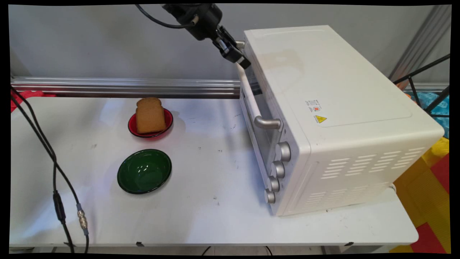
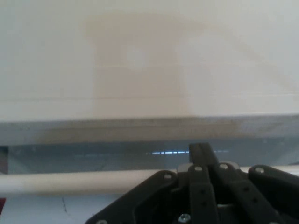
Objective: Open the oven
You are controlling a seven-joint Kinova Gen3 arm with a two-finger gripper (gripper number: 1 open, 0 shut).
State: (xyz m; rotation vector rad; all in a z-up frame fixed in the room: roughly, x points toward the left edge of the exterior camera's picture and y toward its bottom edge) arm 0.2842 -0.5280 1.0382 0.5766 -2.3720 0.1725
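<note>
While the gripper [image 1: 243,62] sits at the far end of the toaster oven's [image 1: 334,118] door handle [image 1: 251,100], its jaws look pinched together w/ the bar just beside them; can't tell if they actually clamp it. Toast [image 1: 150,115] leans in red bowl [image 1: 133,129], green bowl [image 1: 144,171] just in front, both well apart from oven on white table [image 1: 201,201].

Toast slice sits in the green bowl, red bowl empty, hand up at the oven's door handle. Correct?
Not quite. The main view shows the toast slice in the red bowl; the green bowl is empty. The hand is indeed at the oven's door handle.
</note>
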